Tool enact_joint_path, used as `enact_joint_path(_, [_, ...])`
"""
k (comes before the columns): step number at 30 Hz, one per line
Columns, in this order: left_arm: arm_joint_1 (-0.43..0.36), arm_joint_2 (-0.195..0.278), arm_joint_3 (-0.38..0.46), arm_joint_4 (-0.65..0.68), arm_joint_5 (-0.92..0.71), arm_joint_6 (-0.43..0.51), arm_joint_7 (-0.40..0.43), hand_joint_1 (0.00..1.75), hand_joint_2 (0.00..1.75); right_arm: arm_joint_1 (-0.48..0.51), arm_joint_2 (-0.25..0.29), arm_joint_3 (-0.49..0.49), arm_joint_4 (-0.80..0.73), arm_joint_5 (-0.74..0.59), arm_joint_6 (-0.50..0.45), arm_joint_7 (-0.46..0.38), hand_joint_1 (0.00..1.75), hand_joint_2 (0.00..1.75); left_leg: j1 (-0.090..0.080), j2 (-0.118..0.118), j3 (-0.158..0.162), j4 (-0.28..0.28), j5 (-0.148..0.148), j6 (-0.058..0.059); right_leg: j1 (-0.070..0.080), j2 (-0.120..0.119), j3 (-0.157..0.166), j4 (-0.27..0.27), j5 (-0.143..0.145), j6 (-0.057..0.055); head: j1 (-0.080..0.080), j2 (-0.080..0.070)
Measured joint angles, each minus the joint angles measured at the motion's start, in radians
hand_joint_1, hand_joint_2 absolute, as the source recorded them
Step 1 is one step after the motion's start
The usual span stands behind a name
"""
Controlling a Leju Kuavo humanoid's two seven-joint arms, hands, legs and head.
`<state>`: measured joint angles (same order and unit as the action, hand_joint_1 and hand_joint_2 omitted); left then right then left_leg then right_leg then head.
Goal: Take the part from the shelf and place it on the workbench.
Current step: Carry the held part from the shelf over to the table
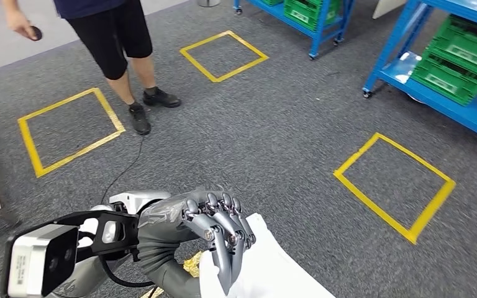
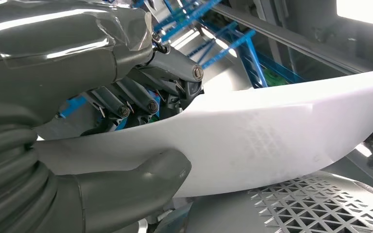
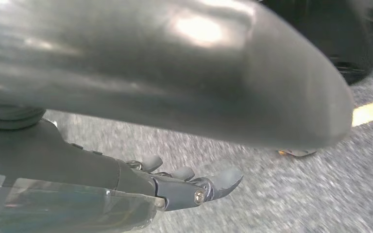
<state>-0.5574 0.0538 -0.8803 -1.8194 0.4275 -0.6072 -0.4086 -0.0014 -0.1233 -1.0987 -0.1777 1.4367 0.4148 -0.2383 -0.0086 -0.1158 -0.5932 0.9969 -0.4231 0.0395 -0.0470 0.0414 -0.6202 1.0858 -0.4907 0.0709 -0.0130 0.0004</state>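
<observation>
Left hand grips the white part low in front of the robot, fingers over its edge; right hand hangs open, holding nothing. Keep that grip firm and the part level till the desk.

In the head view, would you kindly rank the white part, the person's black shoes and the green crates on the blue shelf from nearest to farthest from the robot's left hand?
1. White part: held in the left hand.
2. Black shoes: on the carpet ahead, slightly left.
3. Green crates: on the blue shelf, far right.
</observation>
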Motion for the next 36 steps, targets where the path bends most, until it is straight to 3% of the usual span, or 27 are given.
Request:
enact_joint_path(1, [0.0,0.0,-0.001,0.0,0.0,0.0,0.001,1.69,1.75,0.0,0.0,-0.002,-0.001,0.0,0.001,0.0,0.0,0.0,0.0,-0.011,-0.006,0.012,-0.007,-0.007,-0.002,0.013,0.018,-0.039,0.016,-0.004,0.001,0.0])
enact_joint_path(2, [0.0,0.0,-0.002,0.0,-0.001,0.0,0.001,1.69,1.75,0.0,0.0,-0.003,-0.002,0.0,0.002,-0.001,0.0,0.0,0.001,-0.021,-0.011,0.02,-0.012,-0.012,0.0,0.018,0.025,-0.053,0.021,-0.016,0.002,0.0])
enact_joint_path(4, [0.0,0.002,-0.003,0.0,-0.001,0.0,0.002,1.69,1.75,-0.002,0.0,-0.004,-0.005,0.002,0.006,-0.003,0.0,0.0,0.005,-0.035,-0.019,0.025,-0.015,-0.019,0.006,-0.002,0.029,-0.051,0.021,-0.041,0.002,0.0])
enact_joint_path(5, [-0.001,0.003,-0.003,0.0,-0.002,0.0,0.002,1.69,1.75,-0.003,-0.001,-0.004,-0.007,0.002,0.008,-0.004,0.0,0.0,0.006,-0.024,-0.023,0.031,-0.019,-0.022,0.007,-0.011,0.032,-0.052,0.021,-0.048,0.001,0.0])
enact_joint_path(7, [-0.003,0.006,-0.003,-0.002,-0.003,0.0,0.003,1.69,1.75,-0.003,-0.001,-0.004,-0.01,0.004,0.009,-0.006,0.0,0.0,0.008,0.033,-0.053,0.09,-0.05,-0.032,0.008,-0.032,0.038,-0.054,0.018,-0.061,-0.004,0.0])
enact_joint_path(9, [-0.003,0.007,-0.003,-0.003,-0.007,0.0,0.001,1.69,1.75,0.001,-0.001,-0.004,-0.012,0.006,0.009,-0.007,0.0,0.0,0.011,0.092,-0.121,0.219,-0.106,-0.039,0.015,-0.055,0.043,-0.054,0.012,-0.07,-0.009,0.0])
enact_joint_path(11, [0.001,0.01,-0.004,0.0,-0.012,-0.003,-0.011,1.69,1.75,0.004,-0.001,-0.004,-0.014,0.01,0.008,-0.007,0.0,0.0,0.015,0.109,-0.178,0.313,-0.129,-0.04,0.021,-0.082,0.045,-0.054,0.008,-0.074,-0.009,0.0])
enact_joint_path(12, [0.002,0.012,-0.004,0.002,-0.015,-0.005,-0.019,1.69,1.75,0.003,-0.001,-0.003,-0.014,0.011,0.008,-0.007,0.0,0.0,0.015,0.112,-0.18,0.307,-0.115,-0.039,0.024,-0.095,0.047,-0.054,0.005,-0.075,-0.009,0.0])
enact_joint_path(13, [0.002,0.014,-0.004,0.005,-0.018,-0.008,-0.026,1.69,1.75,0.002,0.0,-0.003,-0.014,0.012,0.007,-0.007,0.0,0.0,0.014,0.117,-0.159,0.262,-0.086,-0.035,0.026,-0.107,0.049,-0.054,0.003,-0.075,-0.009,0.0])
enact_joint_path(15, [0.001,0.015,-0.004,0.009,-0.021,-0.011,-0.033,1.69,1.75,-0.001,0.002,-0.003,-0.014,0.012,0.006,-0.007,0.0,0.0,0.002,0.161,-0.086,0.125,-0.028,-0.019,0.03,-0.13,0.058,-0.055,-0.004,-0.072,-0.009,0.0])
enact_joint_path(17, [-0.002,0.015,-0.004,0.011,-0.023,-0.014,-0.036,1.69,1.75,-0.002,0.004,-0.004,-0.014,0.012,0.006,-0.007,0.0,0.0,-0.014,0.2,-0.043,0.044,-0.011,-0.006,0.032,-0.151,0.065,-0.058,-0.01,-0.065,-0.008,0.0])
enact_joint_path(18, [-0.003,0.016,-0.004,0.013,-0.025,-0.015,-0.038,1.69,1.75,-0.003,0.005,-0.004,-0.014,0.012,0.006,-0.007,0.0,0.0,-0.019,0.203,-0.04,0.035,-0.014,-0.003,0.032,-0.163,0.068,-0.06,-0.013,-0.06,-0.008,0.0])
enact_joint_path(20, [-0.003,0.017,-0.005,0.016,-0.027,-0.018,-0.039,1.69,1.75,-0.008,0.006,-0.003,-0.014,0.014,0.007,-0.007,0.0,0.0,-0.019,0.172,-0.027,0.016,-0.006,0.004,0.03,-0.178,0.079,-0.067,-0.017,-0.051,-0.009,0.0])
enact_joint_path(22, [-0.007,0.016,-0.005,0.019,-0.027,-0.02,-0.041,1.69,1.75,-0.01,0.007,-0.003,-0.014,0.015,0.008,-0.007,0.0,0.0,-0.012,0.142,-0.001,-0.013,0.007,0.012,0.027,-0.133,0.069,-0.032,-0.037,-0.05,-0.007,0.0])
enact_joint_path(24, [-0.01,0.014,-0.008,0.024,-0.027,-0.022,-0.042,1.69,1.75,-0.006,0.005,-0.003,-0.014,0.015,0.009,-0.006,0.0,0.0,-0.007,0.112,0.011,-0.026,0.013,0.016,0.025,-0.068,0.004,0.088,-0.08,-0.056,-0.004,0.0])
enact_joint_path(26, [-0.007,0.014,-0.011,0.03,-0.028,-0.023,-0.043,1.69,1.75,-0.001,0.002,-0.003,-0.014,0.015,0.012,-0.006,0.0,0.0,-0.007,0.077,0.011,-0.026,0.013,0.016,0.024,-0.049,-0.067,0.196,-0.104,-0.053,0.0,0.0])
enact_joint_path(27, [-0.006,0.014,-0.013,0.033,-0.028,-0.024,-0.044,1.69,1.75,0.0,0.001,-0.003,-0.014,0.015,0.014,-0.005,0.0,0.0,-0.006,0.059,0.011,-0.025,0.012,0.014,0.023,-0.047,-0.08,0.201,-0.094,-0.046,0.0,0.0])
enact_joint_path(28, [-0.006,0.014,-0.014,0.035,-0.028,-0.025,-0.044,1.69,1.75,0.0,0.001,-0.003,-0.014,0.015,0.016,-0.006,0.0,0.0,-0.004,0.042,0.012,-0.022,0.01,0.012,0.02,-0.044,-0.072,0.164,-0.067,-0.035,0.0,0.0])
enact_joint_path(30, [-0.007,0.014,-0.016,0.041,-0.027,-0.025,-0.046,1.69,1.75,-0.002,0.002,-0.003,-0.013,0.015,0.018,-0.007,0.0,0.0,-0.001,0.011,0.011,-0.009,0.0,0.0,0.013,-0.02,-0.022,0.029,0.001,-0.014,0.001,0.0])
enact_joint_path(31, [-0.008,0.013,-0.018,0.044,-0.027,-0.026,-0.046,1.69,1.75,-0.003,0.002,-0.003,-0.013,0.015,0.018,-0.008,0.0,0.0,0.0,-0.002,0.008,0.0,-0.006,-0.007,0.011,-0.009,0.001,-0.023,0.025,-0.015,0.002,0.0])
enact_joint_path(33, [-0.01,0.013,-0.019,0.051,-0.027,-0.025,-0.048,1.69,1.75,-0.008,0.004,-0.003,-0.012,0.015,0.018,-0.009,0.0,0.0,0.0,-0.019,0.0,0.012,-0.015,-0.016,0.014,-0.003,0.018,-0.058,0.039,-0.032,0.004,0.0])
enact_joint_path(34, [-0.01,0.013,-0.02,0.054,-0.026,-0.024,-0.048,1.69,1.75,-0.011,0.004,-0.003,-0.012,0.016,0.018,-0.01,0.0,0.0,0.002,-0.024,-0.003,0.014,-0.016,-0.018,0.016,-0.013,0.02,-0.058,0.039,-0.043,0.005,0.0])
enact_joint_path(35, [-0.01,0.013,-0.02,0.056,-0.026,-0.023,-0.049,1.69,1.75,-0.014,0.005,-0.003,-0.012,0.016,0.018,-0.011,0.0,0.0,0.003,-0.02,-0.005,0.017,-0.019,-0.021,0.017,-0.02,0.022,-0.059,0.039,-0.05,0.005,0.0])
enact_joint_path(36, [-0.011,0.013,-0.02,0.058,-0.026,-0.022,-0.049,1.69,1.75,-0.016,0.006,-0.003,-0.012,0.017,0.018,-0.013,0.0,0.0,0.003,-0.001,-0.01,0.029,-0.027,-0.024,0.018,-0.027,0.025,-0.06,0.038,-0.056,0.002,0.0])
